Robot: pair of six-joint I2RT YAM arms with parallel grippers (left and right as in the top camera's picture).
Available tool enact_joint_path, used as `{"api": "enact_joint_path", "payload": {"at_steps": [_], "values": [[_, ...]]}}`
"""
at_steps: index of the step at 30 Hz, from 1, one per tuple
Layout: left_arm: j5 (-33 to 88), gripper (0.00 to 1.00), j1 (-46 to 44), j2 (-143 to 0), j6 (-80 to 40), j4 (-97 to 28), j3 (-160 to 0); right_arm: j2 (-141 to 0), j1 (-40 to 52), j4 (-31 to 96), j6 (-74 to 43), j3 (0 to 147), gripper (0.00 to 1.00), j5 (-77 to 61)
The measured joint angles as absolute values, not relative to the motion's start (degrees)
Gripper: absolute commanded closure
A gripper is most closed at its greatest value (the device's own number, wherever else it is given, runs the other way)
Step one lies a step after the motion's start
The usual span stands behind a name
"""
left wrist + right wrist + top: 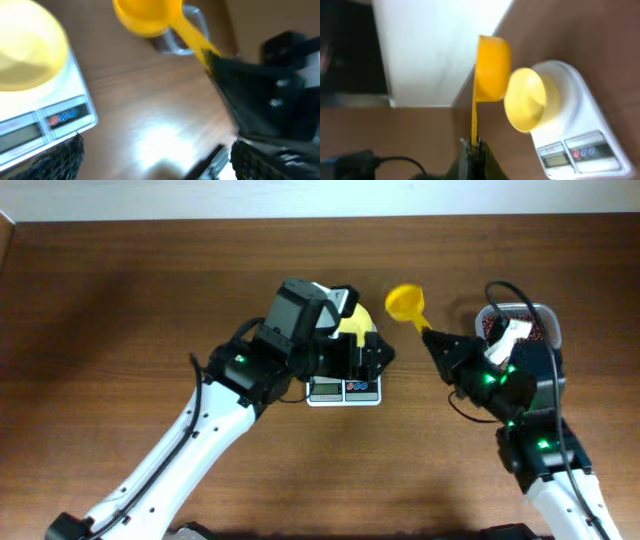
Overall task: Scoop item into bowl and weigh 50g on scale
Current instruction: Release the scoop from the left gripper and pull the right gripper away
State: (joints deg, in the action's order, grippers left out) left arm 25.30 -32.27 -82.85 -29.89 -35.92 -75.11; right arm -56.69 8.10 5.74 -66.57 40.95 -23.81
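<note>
Items on the brown counter [120, 300], as I see them:
- The scale [345, 391], white, with its display and buttons facing the arms.
- The bowl [357, 325], pale yellow, seated on the scale's platform.
- The beans [535, 330], dark reddish, heaped in the clear container [552, 315] at far right, well apart from the bowl.
- The scoop [405, 302], bright yellow, its cup between scale and container.
- The right pincer [475, 152], pressed together on the scoop's handle.
- The left pincer [155, 167], spread wide and empty, at the scale's front right corner.

The bowl [527, 100] was pale yellow, the scoop [405, 302] brighter yellow, the scale [577, 107] white with red and blue buttons [63, 116], the table [100, 300] brown.
</note>
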Motion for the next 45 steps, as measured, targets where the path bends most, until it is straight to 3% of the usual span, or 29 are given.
{"api": "enact_joint_path", "payload": {"at_steps": [2,4,11,19,24,32,45], "values": [[20.1,0.01,-31.9,-82.0,-26.5,-40.6,-75.2,-56.8,8.0,29.7,-56.0,55.0,0.96,-18.7],[16.0,0.01,-31.8,-82.0,-25.3,-42.6,-75.2,-56.2,8.0,44.5,-49.9,65.2,0.96,-12.6],[13.0,0.01,-31.7,-82.0,-24.6,-43.9,-75.2,-59.6,8.0,57.5,-44.1,67.7,0.96,-5.1],[13.0,0.01,-31.7,-82.0,-24.6,-43.9,-75.2,-60.9,8.4,60.9,-37.9,67.7,0.96,-4.5],[13.0,0.01,-31.7,-82.0,-24.4,-43.9,-75.2,-63.1,14.2,59.9,-34.2,67.7,0.96,-2.9],[13.0,0.01,-31.7,-82.0,-24.4,-44.0,-75.2,-63.1,19.3,55.4,-32.7,67.7,0.96,-1.3],[13.0,0.01,-31.7,-82.0,-24.4,-44.0,-75.2,-63.1,19.6,53.0,-32.3,67.7,0.96,-1.3]]}}
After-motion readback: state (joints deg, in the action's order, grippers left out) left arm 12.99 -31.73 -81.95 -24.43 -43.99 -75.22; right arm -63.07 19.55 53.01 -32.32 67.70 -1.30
